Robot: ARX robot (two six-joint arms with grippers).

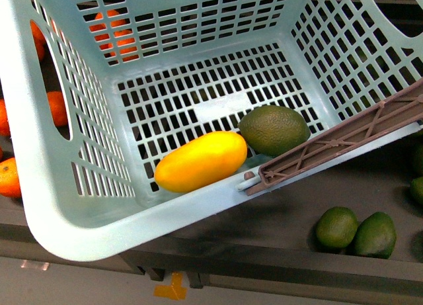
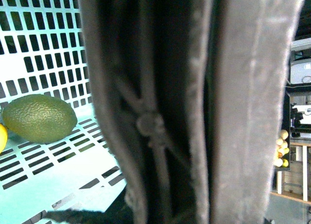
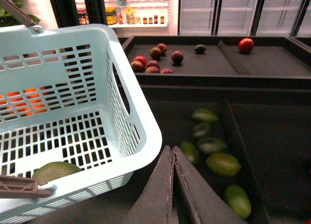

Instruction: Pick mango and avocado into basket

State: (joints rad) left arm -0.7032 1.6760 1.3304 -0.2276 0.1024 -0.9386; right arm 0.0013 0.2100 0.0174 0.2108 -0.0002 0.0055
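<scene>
Mango [image 1: 200,161] and avocado [image 1: 273,130] lie touching on the basket [image 1: 39,179] floor. Right gripper [image 3: 172,153] is pinched closed, empty, beside the basket. Left gripper's state can't be told.

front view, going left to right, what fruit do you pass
oranges outside the basket → mango → avocado, both on the basket floor → two green fruits on the dark shelf
</scene>
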